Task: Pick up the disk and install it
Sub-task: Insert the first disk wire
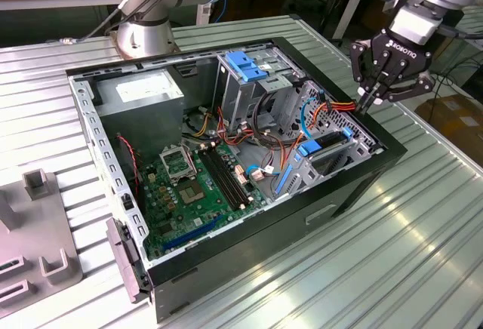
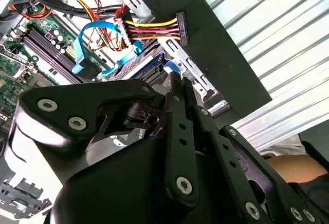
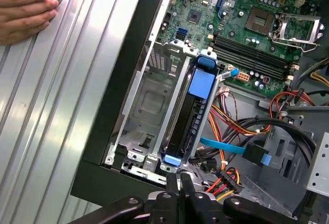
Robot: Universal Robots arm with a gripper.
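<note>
Open case (image 1: 362, 182): motherboard (image 1: 189, 186) toward the exterior view's left. Disk (image 1: 328, 144) stands on edge in the bay toward the exterior view's right. Gripper (image 1: 366, 104), fingers pressed together and holding nothing, near the disk's end.

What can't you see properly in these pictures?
- First wrist view: the disk stands on edge in its bay; the bay walls hide its flat faces.
- Second wrist view: the claw blocks most of the disk.
- First wrist view: a hand is cut off by the edge; what it holds is unclear.
</note>
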